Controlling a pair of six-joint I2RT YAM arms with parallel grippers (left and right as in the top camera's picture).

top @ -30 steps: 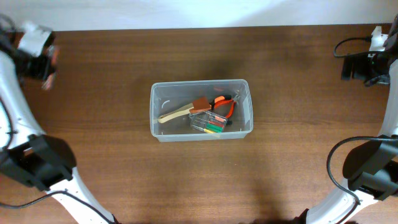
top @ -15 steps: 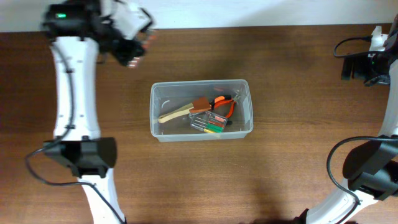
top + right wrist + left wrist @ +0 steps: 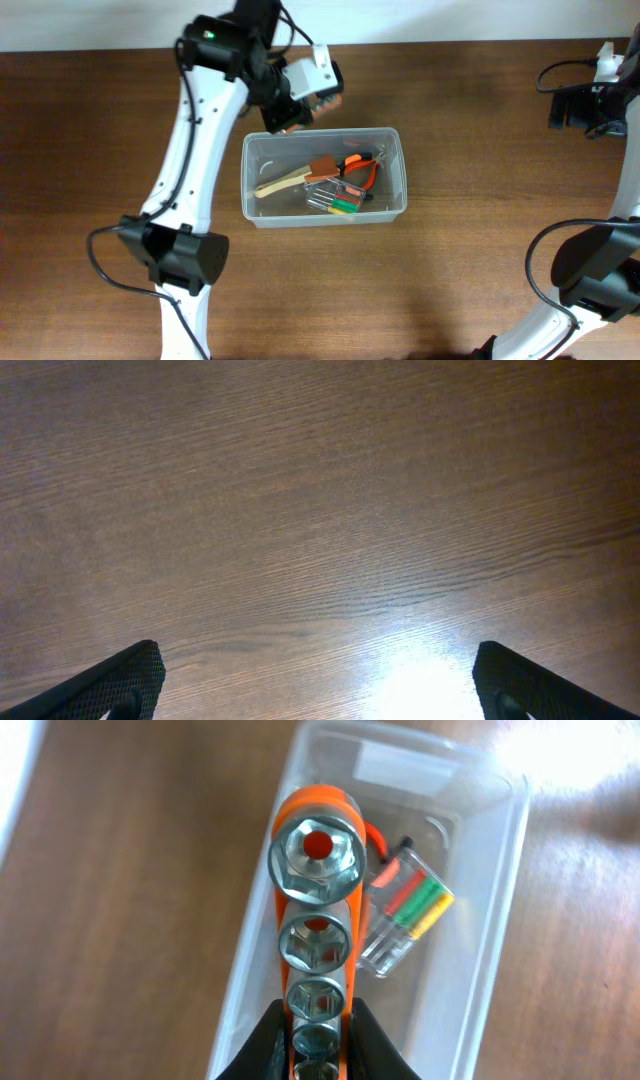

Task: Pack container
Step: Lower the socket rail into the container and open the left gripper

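Clear, round-cornered plastic container (image 3: pixel 250 190) sits mid-surface (image 3: pixel 480 250), which is dark grained wood. Inside lie a tan wooden-handled tool (image 3: pixel 285 181), perhaps a brush, orange-gripped pliers (image 3: pixel 362 170) and a small clear case (image 3: pixel 400 915) of coloured bits. Left jaws, clamped on an orange rail (image 3: pixel 315 935) of steel hex sockets, hover over its far rim. Right jaws gape wide, empty, above bare wood.

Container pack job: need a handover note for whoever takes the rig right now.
Left gripper: shut on the orange socket rail, held in the air at the far edge of the container.
Right gripper: open and empty, over bare table at the far right, well away from the container.
Done: wooden-handled tool, orange-handled pliers and small clear bit case lie in the container.
Left: bring the socket rail over the container, lower it in, release.
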